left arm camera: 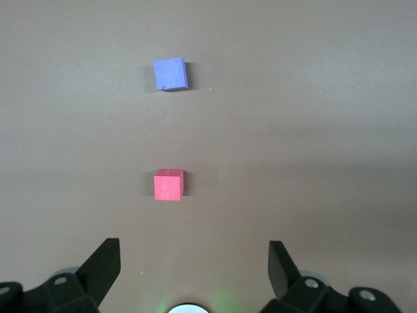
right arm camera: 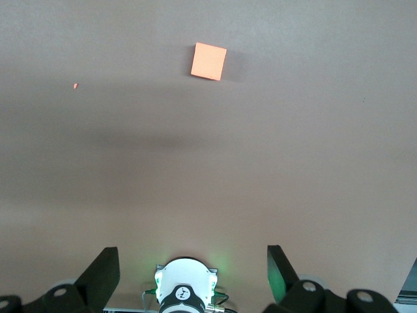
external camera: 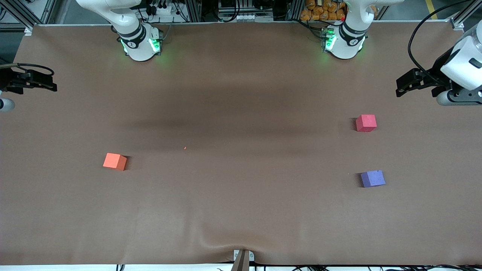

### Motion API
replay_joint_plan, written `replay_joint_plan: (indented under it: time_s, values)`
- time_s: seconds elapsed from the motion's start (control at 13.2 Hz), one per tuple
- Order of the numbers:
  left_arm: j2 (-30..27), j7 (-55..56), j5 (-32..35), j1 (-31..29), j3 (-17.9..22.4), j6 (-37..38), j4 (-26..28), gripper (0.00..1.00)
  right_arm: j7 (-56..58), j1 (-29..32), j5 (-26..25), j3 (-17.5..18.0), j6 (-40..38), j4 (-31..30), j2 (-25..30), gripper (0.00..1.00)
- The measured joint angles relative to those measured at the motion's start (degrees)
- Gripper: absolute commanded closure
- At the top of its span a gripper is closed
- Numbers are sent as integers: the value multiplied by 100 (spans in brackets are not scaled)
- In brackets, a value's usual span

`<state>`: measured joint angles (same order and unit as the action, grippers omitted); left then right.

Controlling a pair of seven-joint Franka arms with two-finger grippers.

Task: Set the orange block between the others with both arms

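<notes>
The orange block rests on the brown table toward the right arm's end. The pinkish-red cube and the purple-blue cube sit apart toward the left arm's end, the purple-blue one nearer the front camera. My left gripper hangs high over the left arm's end of the table, open and empty. My right gripper hangs high over the right arm's end, also open and empty. Neither gripper touches a cube.
A tiny orange crumb lies on the table cover between the orange block and the middle. The cover wrinkles by a bracket at the front edge. The arm bases glow green.
</notes>
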<state>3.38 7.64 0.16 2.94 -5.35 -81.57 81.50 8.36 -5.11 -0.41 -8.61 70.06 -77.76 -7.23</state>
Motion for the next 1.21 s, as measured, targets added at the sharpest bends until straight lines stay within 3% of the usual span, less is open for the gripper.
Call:
replay_joint_plan:
  time_s: [0.83, 1.21]
  values:
    - [0, 0, 0, 10, -40, 0, -1, 0, 0, -43, 0, 7, 188, -6, -104, 0]
    - [-1, 0, 0, 8, -41, 2, -9, 0, 0, -85, 0, 2, 1406, -119, -1070, 0]
